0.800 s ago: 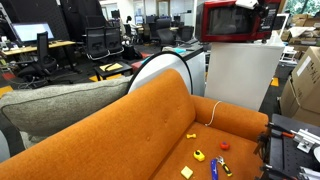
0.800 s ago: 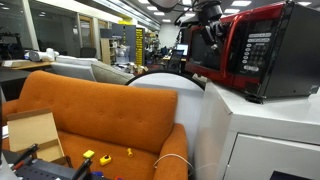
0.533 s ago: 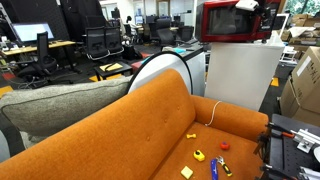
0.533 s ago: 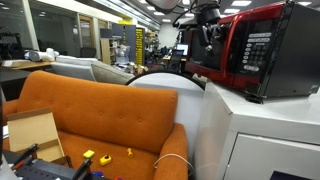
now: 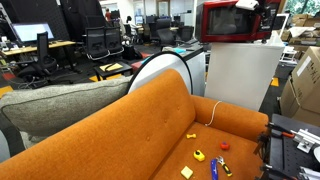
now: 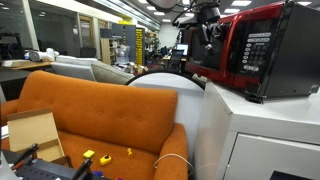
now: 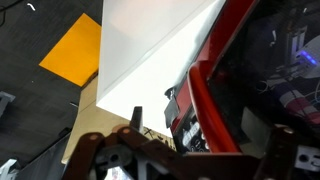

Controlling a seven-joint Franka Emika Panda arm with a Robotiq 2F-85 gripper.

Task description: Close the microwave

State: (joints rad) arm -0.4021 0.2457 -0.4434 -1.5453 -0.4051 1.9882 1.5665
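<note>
A glossy red microwave (image 5: 232,22) sits on a tall white table (image 5: 240,78), far right behind an orange sofa (image 5: 150,125). The end effector (image 6: 205,32) hovers at the door's free edge, fingers spread apart and holding nothing (the wrist view shows red door frame just ahead). The door probably swings lightly. Its rigid face looks slippery, so press flat near the outer edge, off the glass.

Black gripper (image 6: 208,40) high up at front of glossy red microwave (image 6: 268,48), fingers (image 6: 213,36) just beside door's red edge; spread unclear. White cabinet (image 6: 255,135) below fingers, carrying microwave. Orange sofa (image 6: 110,115) well below.
</note>
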